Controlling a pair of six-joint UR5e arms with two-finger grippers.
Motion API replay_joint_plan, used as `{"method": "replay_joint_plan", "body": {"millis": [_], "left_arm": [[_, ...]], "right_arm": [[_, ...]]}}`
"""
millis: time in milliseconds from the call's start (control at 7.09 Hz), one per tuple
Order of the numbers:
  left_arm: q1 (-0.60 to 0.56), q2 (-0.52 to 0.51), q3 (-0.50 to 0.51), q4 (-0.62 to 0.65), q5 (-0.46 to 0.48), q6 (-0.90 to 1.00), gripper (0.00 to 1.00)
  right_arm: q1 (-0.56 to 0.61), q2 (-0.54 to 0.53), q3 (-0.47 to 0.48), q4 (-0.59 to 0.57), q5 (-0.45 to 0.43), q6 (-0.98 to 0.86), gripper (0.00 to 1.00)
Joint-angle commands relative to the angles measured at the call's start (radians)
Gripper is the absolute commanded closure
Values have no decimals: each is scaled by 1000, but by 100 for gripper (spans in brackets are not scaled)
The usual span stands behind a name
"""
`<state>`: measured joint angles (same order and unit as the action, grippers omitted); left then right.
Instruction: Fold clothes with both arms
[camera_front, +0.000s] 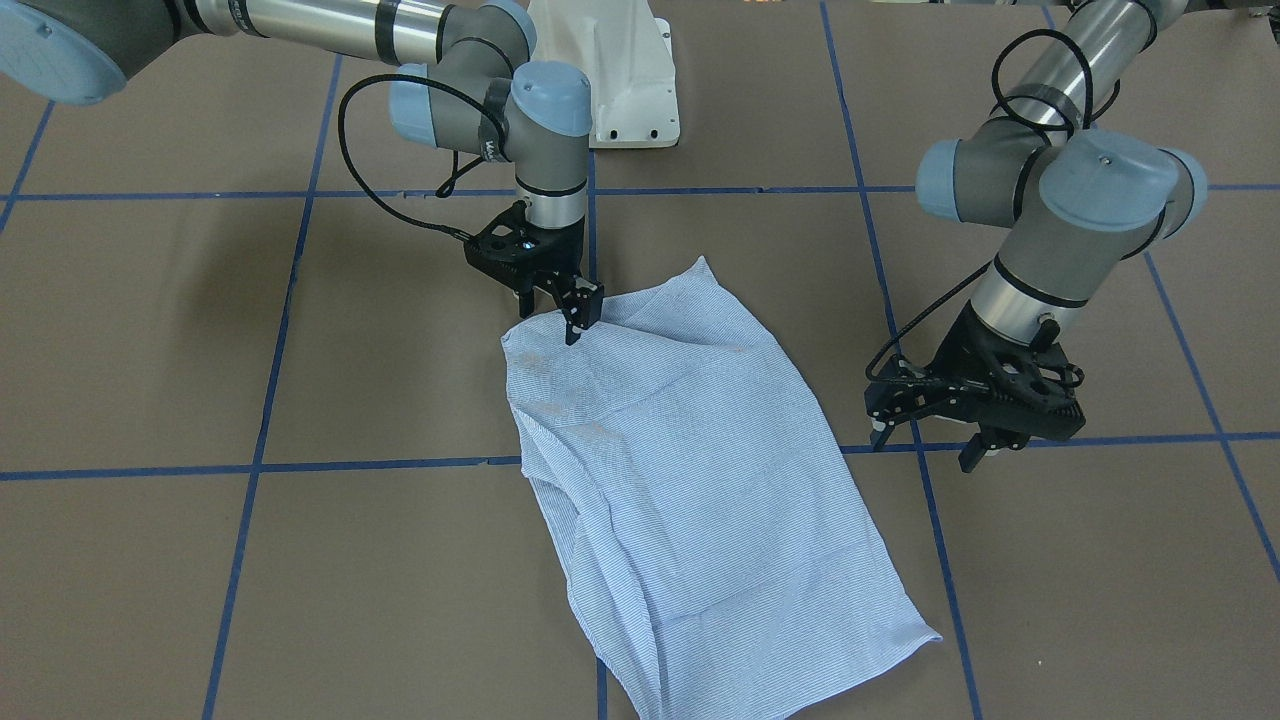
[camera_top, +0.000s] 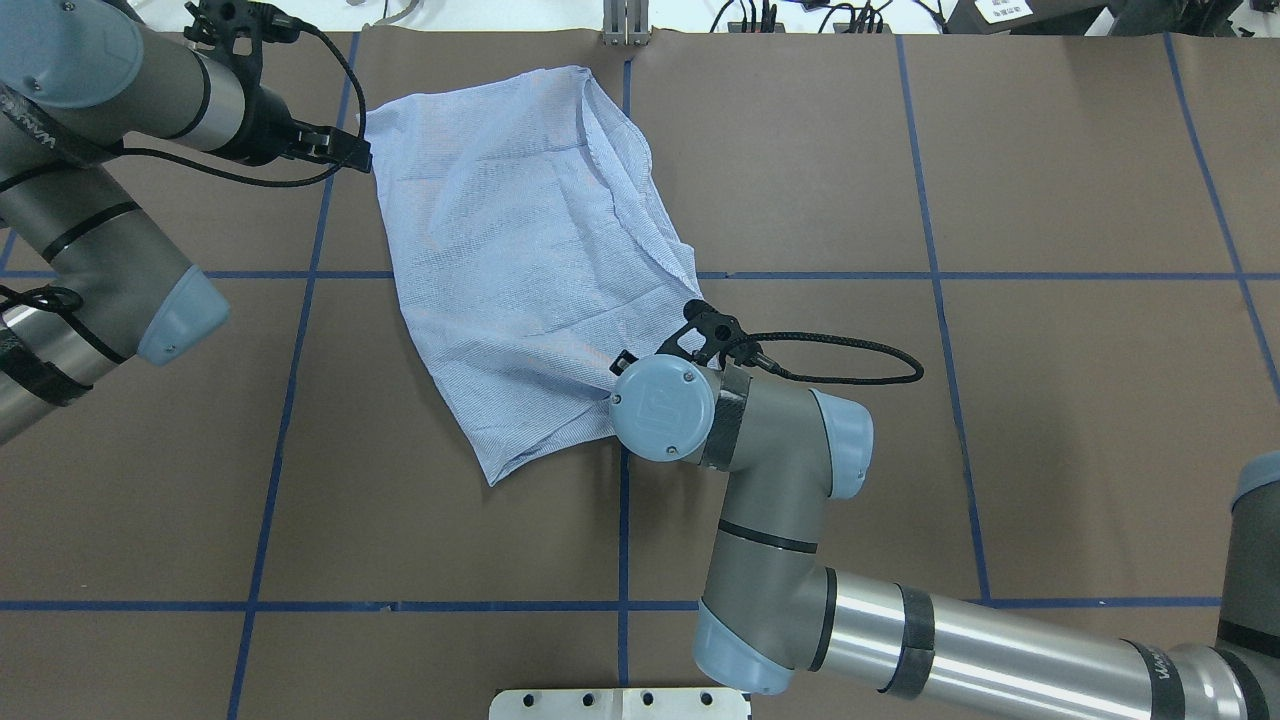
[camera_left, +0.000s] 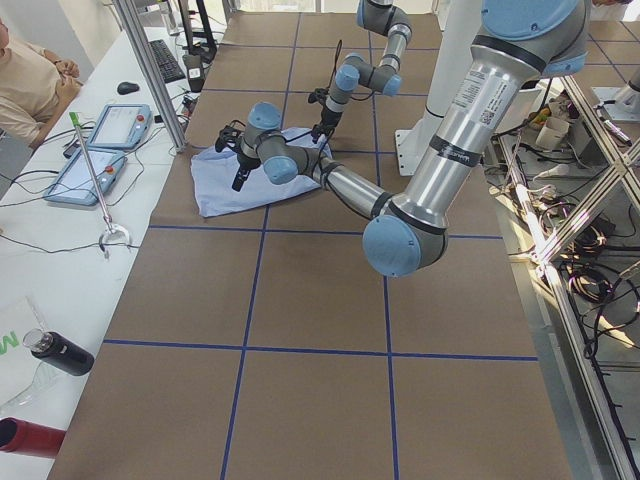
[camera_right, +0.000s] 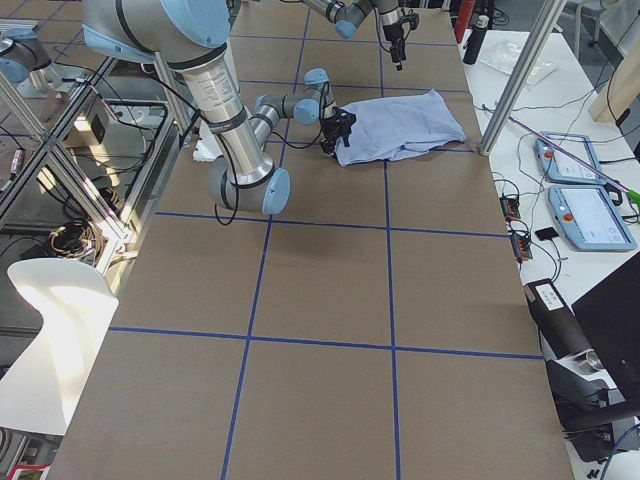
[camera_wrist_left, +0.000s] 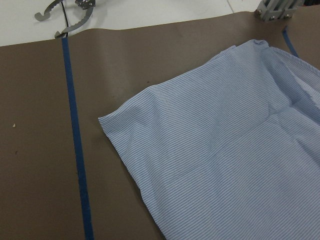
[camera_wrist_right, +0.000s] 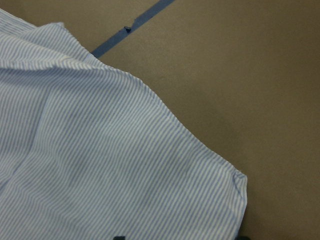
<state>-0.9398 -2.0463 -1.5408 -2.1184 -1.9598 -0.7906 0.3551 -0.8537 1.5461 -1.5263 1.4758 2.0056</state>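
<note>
The light blue striped shirt (camera_front: 680, 470) lies folded into a rough rectangle on the brown table, and also shows in the overhead view (camera_top: 510, 260). Collar, pocket and buttons are hidden. My right gripper (camera_front: 555, 315) stands with its fingers apart at the shirt's near corner, tips at the cloth; the right wrist view shows that corner (camera_wrist_right: 100, 170). In the overhead view the wrist hides its fingers. My left gripper (camera_front: 925, 448) is open and empty, off the cloth beside the shirt's far left corner (camera_top: 355, 150). The left wrist view shows that corner (camera_wrist_left: 225, 155).
Blue tape lines (camera_front: 400, 465) grid the table. The white pedestal base (camera_front: 620, 80) stands at the robot's side. A side desk with tablets (camera_left: 100, 150), a seated person (camera_left: 30, 80) and bottles (camera_left: 60, 352) lies beyond the far edge, with a metal post (camera_left: 150, 70).
</note>
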Motion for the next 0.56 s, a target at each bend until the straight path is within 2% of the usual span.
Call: {"method": "replay_joint_plan", "body": {"millis": [0, 423], "left_arm": [[1, 0, 1, 0, 1, 1, 0], [1, 0, 1, 0, 1, 1, 0]], "right_arm": [[-1, 8, -11, 0, 0, -1, 26], [-1, 16, -18, -3, 0, -1, 32]]}}
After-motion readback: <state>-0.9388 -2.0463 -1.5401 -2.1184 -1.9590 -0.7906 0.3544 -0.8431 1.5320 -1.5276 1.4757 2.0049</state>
